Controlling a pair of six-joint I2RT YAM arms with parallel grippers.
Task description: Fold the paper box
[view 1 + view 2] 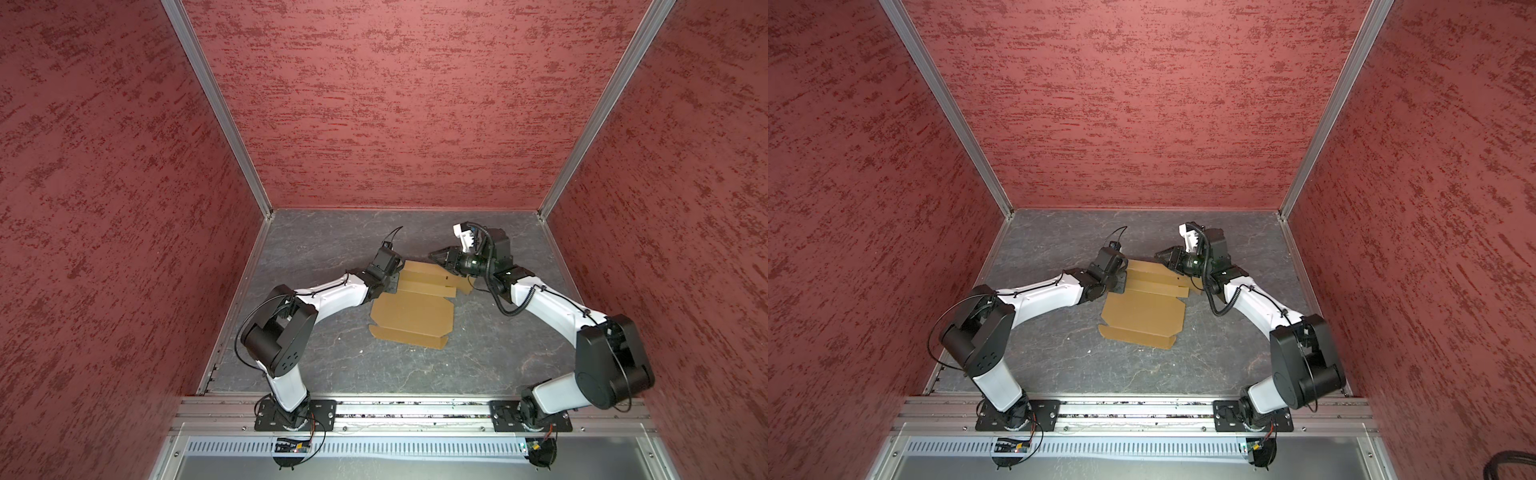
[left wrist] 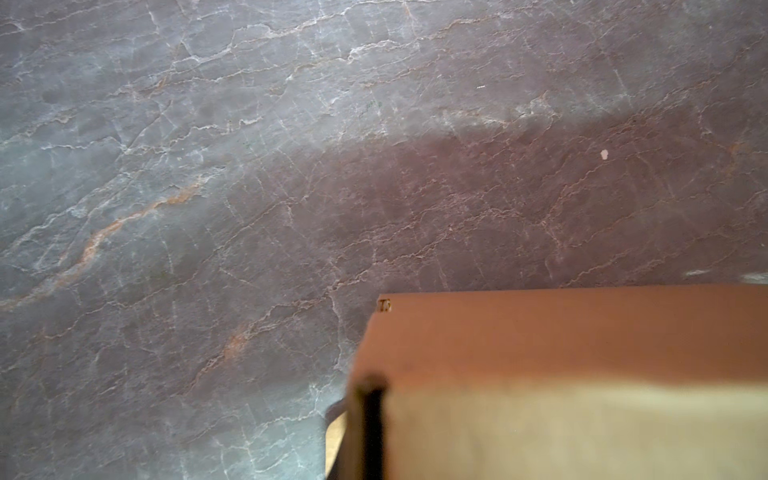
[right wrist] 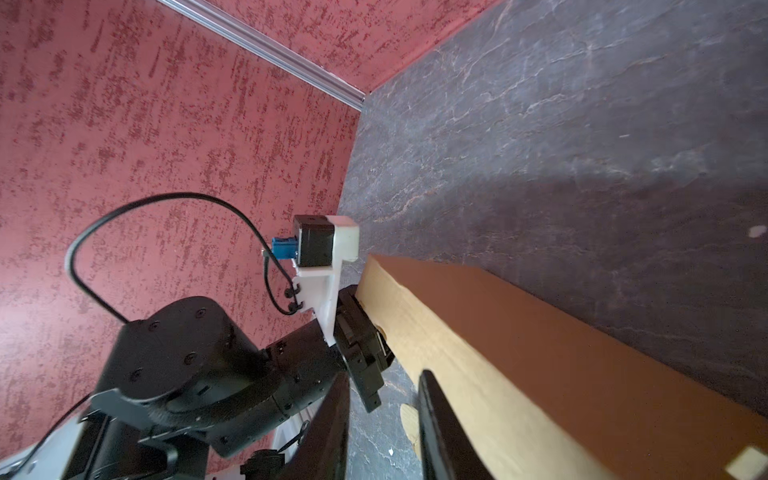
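Note:
The paper box (image 1: 411, 311) (image 1: 1142, 311) is brown corrugated cardboard lying mid-table, with its near panel flat and its far panels folded up. My left gripper (image 1: 394, 283) (image 1: 1121, 283) is at the far-left end of the box. In the left wrist view one dark finger (image 2: 371, 428) presses against a raised cardboard flap (image 2: 582, 353); the second finger is hidden behind it. My right gripper (image 1: 435, 254) (image 1: 1160, 253) hovers over the far-right end. In the right wrist view it (image 3: 383, 380) is open with only table between its fingers, and one finger lies along the raised wall (image 3: 540, 353).
Red textured walls (image 1: 395, 104) close in the grey marble table (image 1: 316, 249) on three sides. An aluminium rail (image 1: 415, 411) with both arm bases runs along the front edge. A small white crumb (image 1: 1089, 351) lies in front of the box.

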